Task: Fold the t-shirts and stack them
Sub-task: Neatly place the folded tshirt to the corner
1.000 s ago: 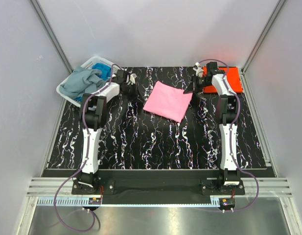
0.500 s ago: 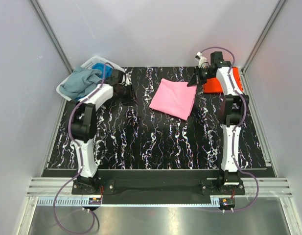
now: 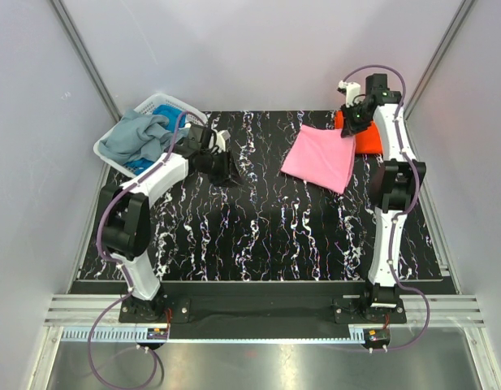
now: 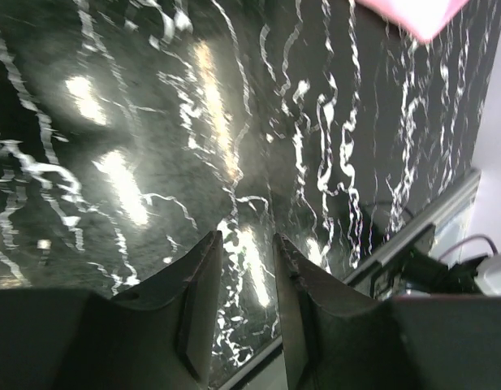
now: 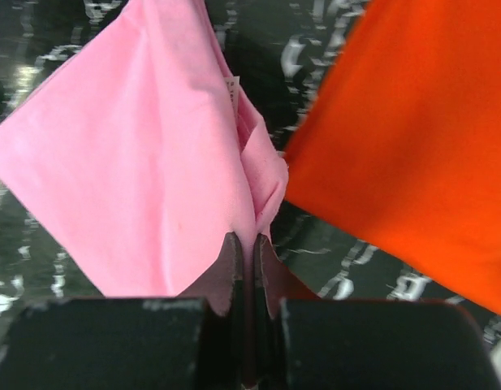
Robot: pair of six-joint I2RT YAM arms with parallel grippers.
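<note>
Biggest thing in view is the table [image 3: 258, 236]: glossy black top with white marble-style veining, and the lights glare off it in the left wrist cam. At the far left corner sits the white plastic lattice basket [image 3: 170, 101]. A crumpled grey-blue t-shirt [image 3: 132, 136] is heaped in it and spills over the rim, with a bit of a blue t-shirt [image 3: 165, 111] showing behind.

The pink t-shirt [image 3: 321, 157] is folded into a smooth, roughly square pad on the far right part of the table. Its far corner is bunched into soft creases where it's being held. Just beside it, at the far right corner, the orange-red t-shirt [image 3: 365, 140] lies folded flat, a neat rectangle.

My right gripper [image 5: 244, 244] has its fingers pinched tight on that pink corner. My left gripper [image 4: 246, 244] hangs over bare tabletop near the basket, fingers partly apart with nothing between them.
</note>
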